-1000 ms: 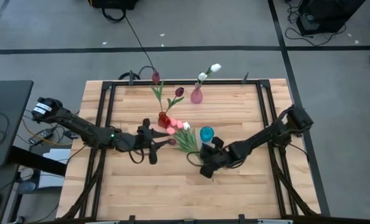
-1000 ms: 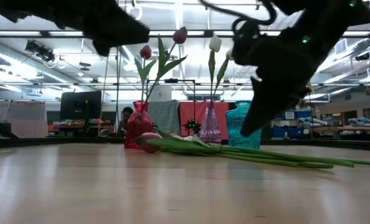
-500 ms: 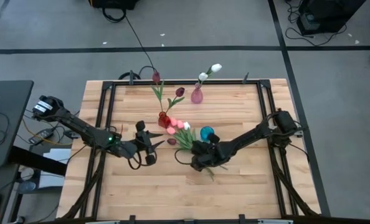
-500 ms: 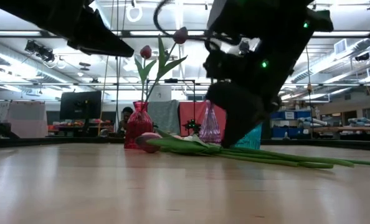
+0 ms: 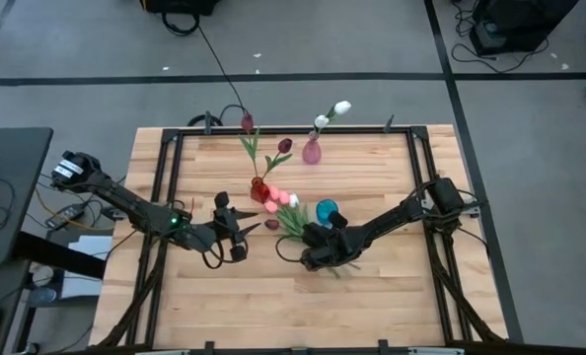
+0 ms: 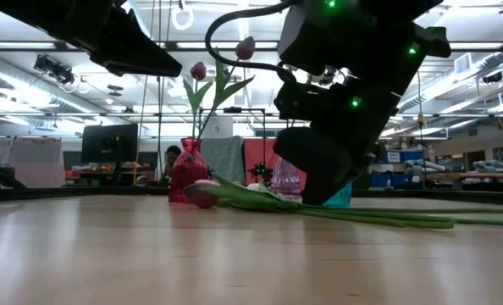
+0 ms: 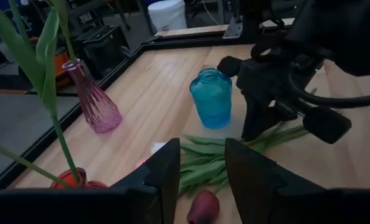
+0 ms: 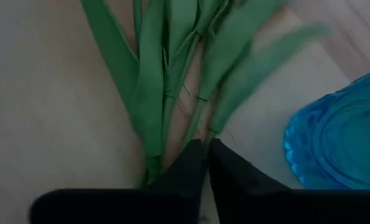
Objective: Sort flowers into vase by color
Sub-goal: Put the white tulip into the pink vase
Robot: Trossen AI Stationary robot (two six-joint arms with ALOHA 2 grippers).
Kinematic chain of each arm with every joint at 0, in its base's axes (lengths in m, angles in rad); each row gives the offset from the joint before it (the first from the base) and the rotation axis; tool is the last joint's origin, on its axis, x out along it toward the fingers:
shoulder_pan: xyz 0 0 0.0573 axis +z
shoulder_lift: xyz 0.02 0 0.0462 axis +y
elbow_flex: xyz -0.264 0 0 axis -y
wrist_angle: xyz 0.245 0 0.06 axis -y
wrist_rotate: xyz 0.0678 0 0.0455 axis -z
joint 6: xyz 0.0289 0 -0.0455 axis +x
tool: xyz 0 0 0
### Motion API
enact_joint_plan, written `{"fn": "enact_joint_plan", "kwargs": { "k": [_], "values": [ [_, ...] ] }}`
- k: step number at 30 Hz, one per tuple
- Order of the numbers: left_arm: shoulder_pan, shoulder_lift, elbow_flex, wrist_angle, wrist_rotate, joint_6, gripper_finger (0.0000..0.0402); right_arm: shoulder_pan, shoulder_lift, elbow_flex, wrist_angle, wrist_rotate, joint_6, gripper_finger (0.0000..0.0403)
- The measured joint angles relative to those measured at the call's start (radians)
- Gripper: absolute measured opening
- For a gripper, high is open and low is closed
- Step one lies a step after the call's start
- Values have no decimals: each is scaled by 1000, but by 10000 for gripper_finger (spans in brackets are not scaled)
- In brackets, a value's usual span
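The right gripper (image 5: 311, 247) is down on the loose flowers (image 5: 291, 219) lying on the desk (image 5: 372, 296) beside the blue vase (image 5: 327, 211), jaws pressed together at the stems. Next, I'd judge, comes lifting one tulip clear. The left gripper (image 5: 236, 229) waits nearby, jaws spread.

Item count on the tabletop (image 5: 204, 296)

Vases: three, red (image 5: 259, 188), pink (image 5: 312, 151), blue (image 5: 327, 211). Standing tulips: two maroon (image 5: 284, 145), two white (image 5: 341, 107).

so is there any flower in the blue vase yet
No, the blue vase stands empty in the left wrist view, its mouth open with no stem inside.
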Motion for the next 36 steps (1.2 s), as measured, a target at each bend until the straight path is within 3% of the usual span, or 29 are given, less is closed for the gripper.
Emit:
{"fn": "enact_joint_plan", "kwargs": {
  "k": [6,9,13,16,21,24,29,36],
  "values": [
    [-15,2,-2,13,15,-14,131,7,-44,-6,-26,-17,9,10],
    [-39,4,-43,156,69,55,131,22,-102,-8,-68,-7,13,6],
    [-47,4,-124,399,187,166,131,54,-197,-8,-98,65,21,7],
    [-46,4,-157,494,194,197,131,84,-273,-7,-105,169,8,7],
    [-44,4,-178,518,185,202,131,117,-355,-6,-149,328,5,7],
    [-44,4,-183,519,184,201,131,127,-382,-6,-165,371,3,7],
    [-44,4,-183,498,184,165,131,115,-376,-6,-147,167,-15,17],
    [-44,4,-183,482,184,120,131,48,-271,-6,-98,-100,-38,67]
  ]
}}
